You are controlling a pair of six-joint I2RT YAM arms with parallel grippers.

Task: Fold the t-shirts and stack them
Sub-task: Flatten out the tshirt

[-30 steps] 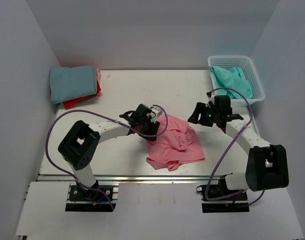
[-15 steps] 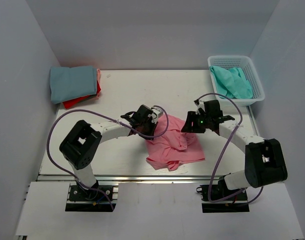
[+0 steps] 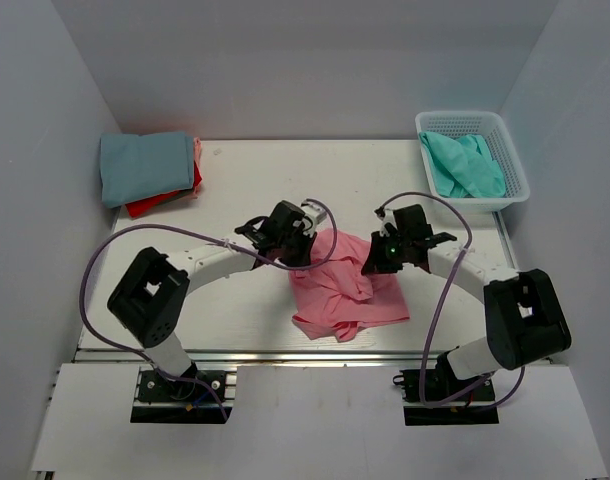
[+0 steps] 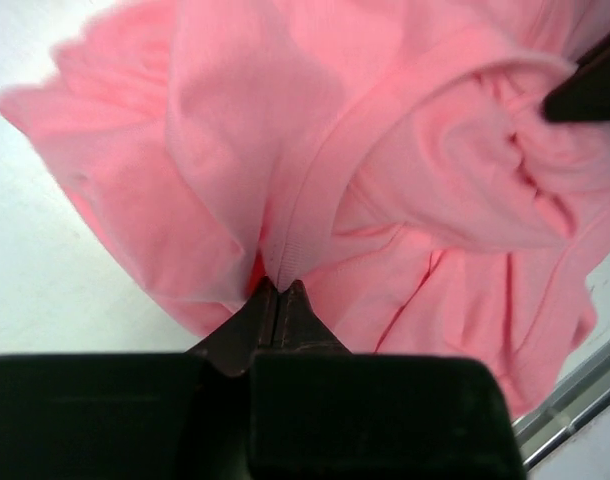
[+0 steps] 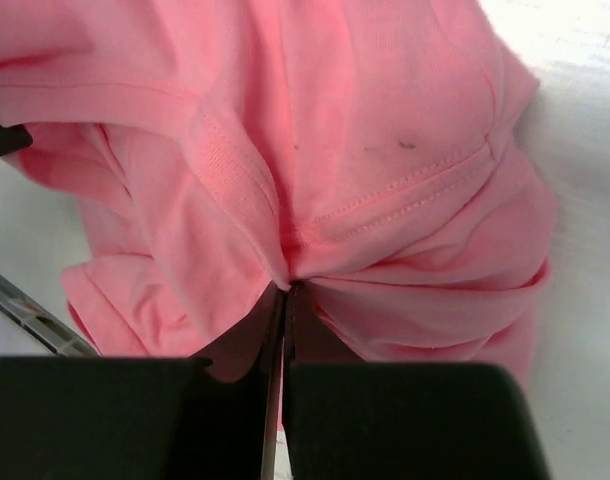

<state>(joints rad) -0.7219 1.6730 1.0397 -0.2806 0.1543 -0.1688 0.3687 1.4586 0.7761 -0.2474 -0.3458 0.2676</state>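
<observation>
Lying crumpled at the near centre of the table, the salmon pink t-shirt is pinched on both sides: left gripper closed on a ribbed fold, right gripper closed on a stitched hem.

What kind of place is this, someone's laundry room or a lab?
Probably a robotics lab test cell, not a home: two black-and-white robot arms bolted to a white table, plain pale walls boxing it in, and a crumpled salmon pink cotton t-shirt between them.
</observation>
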